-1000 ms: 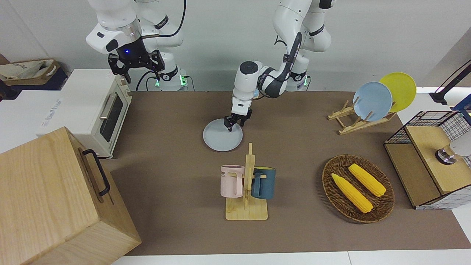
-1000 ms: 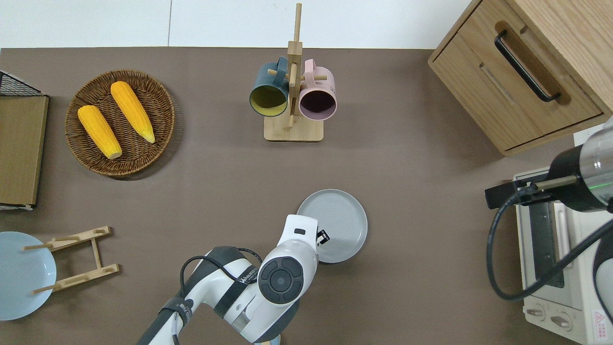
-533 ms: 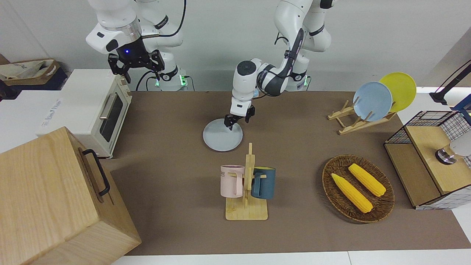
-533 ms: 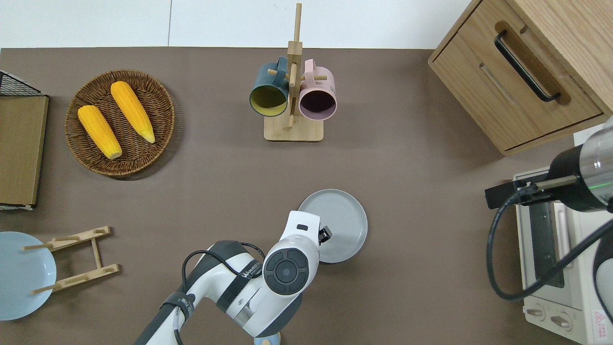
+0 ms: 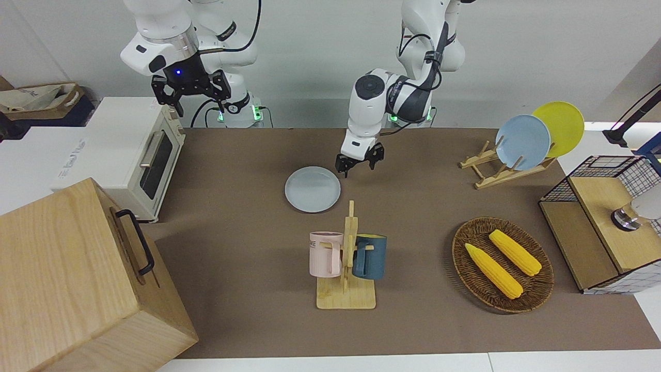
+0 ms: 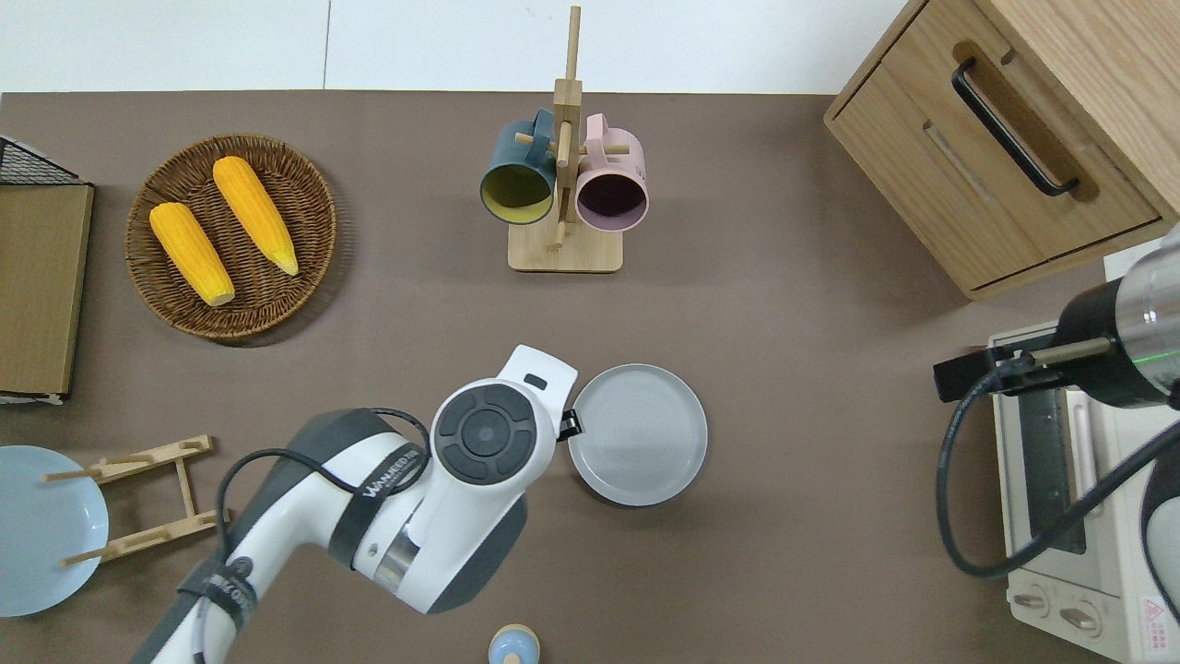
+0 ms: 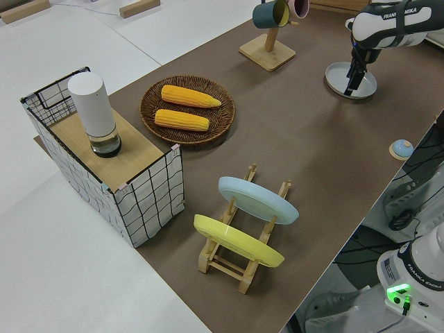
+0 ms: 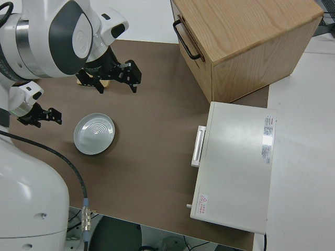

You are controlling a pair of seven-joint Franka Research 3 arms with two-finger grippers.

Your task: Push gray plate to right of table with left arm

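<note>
One gray plate (image 5: 312, 189) flat, rim up, round; left tool (image 5: 360, 164) unclenched just beside it.

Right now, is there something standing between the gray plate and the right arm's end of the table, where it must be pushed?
Nothing visible blocks it. The gray plate lies flat, with bare table up to the toaster oven at that end. The left gripper, open, is off the plate at its opposite edge.
</note>
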